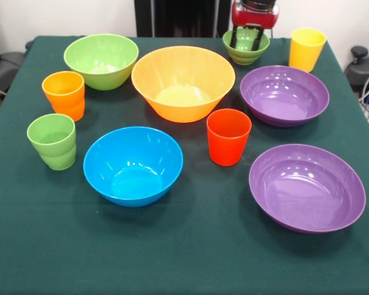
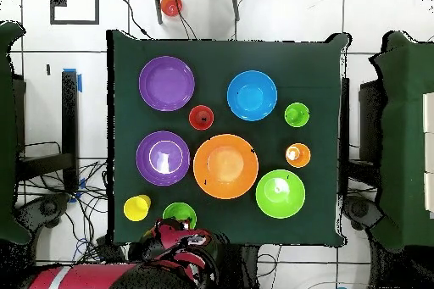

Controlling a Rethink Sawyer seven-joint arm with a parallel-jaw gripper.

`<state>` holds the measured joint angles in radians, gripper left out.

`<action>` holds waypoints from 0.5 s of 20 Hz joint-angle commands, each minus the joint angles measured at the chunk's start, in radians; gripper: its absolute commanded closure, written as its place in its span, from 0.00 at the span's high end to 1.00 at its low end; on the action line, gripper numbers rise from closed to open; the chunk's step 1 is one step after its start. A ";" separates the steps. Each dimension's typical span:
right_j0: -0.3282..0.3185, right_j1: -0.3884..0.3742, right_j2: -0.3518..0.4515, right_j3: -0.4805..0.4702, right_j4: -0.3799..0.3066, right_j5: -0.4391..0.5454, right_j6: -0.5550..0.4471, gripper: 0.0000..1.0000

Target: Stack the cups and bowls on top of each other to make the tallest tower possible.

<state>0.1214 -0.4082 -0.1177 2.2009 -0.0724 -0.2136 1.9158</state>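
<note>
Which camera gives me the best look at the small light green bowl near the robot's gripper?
The front view: the small light green bowl shows its ribbed side and rim at the table's far edge, with the gripper and its dark fingers reaching into it. The overhead view shows only part of the bowl; the arm covers its near edge.

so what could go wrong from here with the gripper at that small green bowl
1. The fingers are both inside the small light-green bowl's glossy rim; it could slip out when lifted.
2. The yellow cup stands close beside it and might get knocked over.
3. Nothing is stacked yet, so starting with this small bowl could leave a weak base.
</note>
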 commanded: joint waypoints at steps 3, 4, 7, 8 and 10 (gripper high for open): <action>0.001 -0.024 0.072 -0.076 -0.027 -0.004 0.114 1.00; 0.000 -0.011 0.075 -0.081 -0.029 -0.019 0.116 1.00; -0.012 0.021 0.077 -0.092 -0.043 -0.061 0.120 1.00; -0.014 0.018 0.075 -0.090 -0.048 -0.062 0.118 1.00; -0.015 0.010 0.073 -0.086 -0.052 -0.054 0.116 1.00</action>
<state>0.1217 -0.4217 -0.1177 2.2009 -0.0879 -0.2136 1.9158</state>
